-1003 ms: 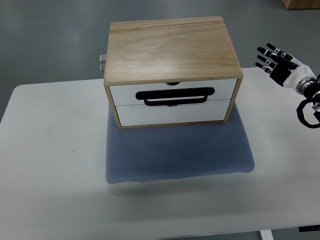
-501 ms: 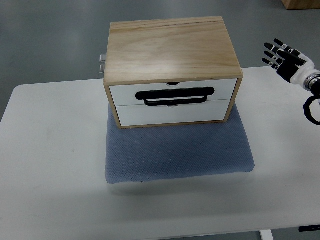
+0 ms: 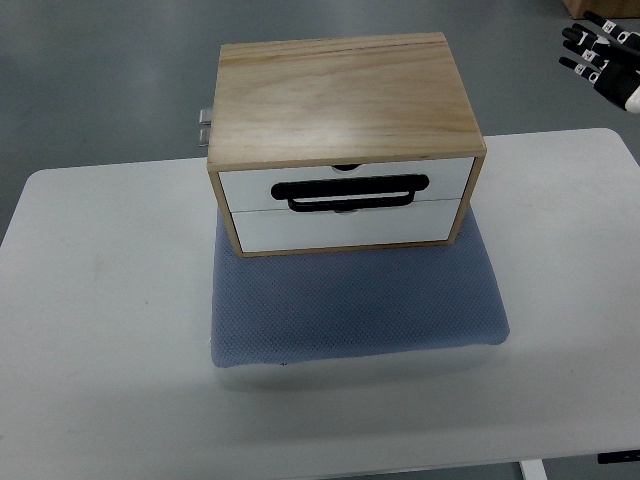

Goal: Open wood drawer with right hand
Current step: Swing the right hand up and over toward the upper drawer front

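A wooden box [image 3: 345,100] with two white drawer fronts stands on a blue-grey mat [image 3: 355,305] on the white table [image 3: 100,330]. The upper drawer [image 3: 345,185] and the lower drawer [image 3: 345,228] are both closed. Two black handles [image 3: 350,192] sit across the seam between them. My right hand [image 3: 605,55], black and white, is at the top right corner, far from the box, fingers spread and holding nothing. My left hand does not show.
A metal fitting [image 3: 204,125] sticks out of the box's back left side. A brown box corner [image 3: 580,8] shows at the top right on the grey floor [image 3: 100,80]. The table's front edge runs along the bottom.
My right hand has moved up and to the right, away from the table and towards the picture's top right corner. The drawers have stayed closed.
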You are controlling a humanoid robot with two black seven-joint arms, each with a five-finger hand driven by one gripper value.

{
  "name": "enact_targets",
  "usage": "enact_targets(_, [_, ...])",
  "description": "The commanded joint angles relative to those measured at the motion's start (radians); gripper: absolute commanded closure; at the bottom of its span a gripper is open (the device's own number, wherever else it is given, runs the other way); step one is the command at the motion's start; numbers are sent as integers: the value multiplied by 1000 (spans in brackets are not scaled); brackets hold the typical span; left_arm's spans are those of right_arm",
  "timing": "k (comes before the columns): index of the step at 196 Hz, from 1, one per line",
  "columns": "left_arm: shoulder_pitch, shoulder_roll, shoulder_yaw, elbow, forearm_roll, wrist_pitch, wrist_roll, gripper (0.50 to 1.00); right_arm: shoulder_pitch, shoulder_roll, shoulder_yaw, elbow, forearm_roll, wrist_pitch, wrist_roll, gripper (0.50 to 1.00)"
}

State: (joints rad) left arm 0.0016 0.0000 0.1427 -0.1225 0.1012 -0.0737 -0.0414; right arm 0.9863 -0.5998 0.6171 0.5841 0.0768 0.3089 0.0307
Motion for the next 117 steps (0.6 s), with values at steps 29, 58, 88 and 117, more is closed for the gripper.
enact_targets(29, [0,0,0,0,0,0,0,500,173,-109,-284,140,-2,7,0,556])
enact_targets(58, [0,0,0,0,0,0,0,500,265,-143,-416,207,-5,33,0,556])
enact_targets(88, [0,0,0,0,0,0,0,500,449,-163,-634,290,-23,145,-3,556])
enact_targets(117, [0,0,0,0,0,0,0,500,589,-161,-770,355,-55,200,-8,556])
